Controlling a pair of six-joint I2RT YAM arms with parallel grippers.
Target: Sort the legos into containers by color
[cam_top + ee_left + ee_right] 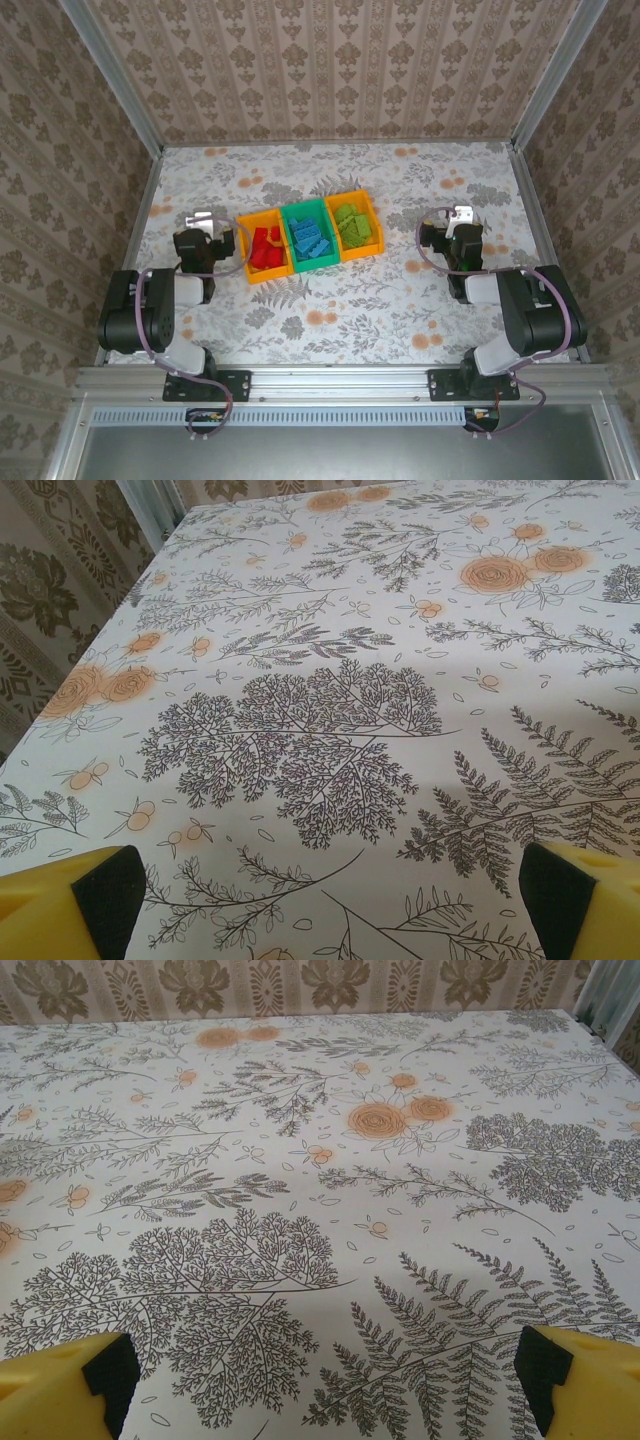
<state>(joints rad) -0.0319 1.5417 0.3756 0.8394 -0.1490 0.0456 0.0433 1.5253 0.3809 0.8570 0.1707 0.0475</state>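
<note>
Just past the middle of the table [330, 310], toward 12 o'clock from the near edge, find the containers [316, 265]: three open rectangular bins joined side by side, laid from 9 o'clock to 3 o'clock with the 3 o'clock end swung slightly toward 12. Read the row in order: 9 o'clock bin [258, 212], orange-yellow; middle bin [303, 203], green; 3 o'clock bin [347, 195], orange-yellow. Locate the legos [310, 240] inside the bins, grouped by colour: red legos [265, 248] heaped in the 9 o'clock bin, blue legos [314, 247] in the middle bin, lime green legos [353, 225] in the 3 o'clock bin.

At 9 o'clock of the row, just beside the 9 o'clock bin, find the left gripper [205, 228], aimed toward 12 o'clock. Contact with the bin wall: cannot tell from above. In the left wrist view, confirm jaws spread to full width and holding nothing: yellow fingers [40, 910] with black pads [108, 895] at the 7 and 5 o'clock corners, bare floral table surface between them.

At 3 o'clock of the row, apart from the 3 o'clock bin, find the right gripper [452, 228], likewise aimed toward 12 o'clock. In the right wrist view, confirm the same condition: jaws spread wide and empty, yellow and black tips at the 7 and 5 o'clock corners, printed ferns and orange flowers of the table covering between them
</note>
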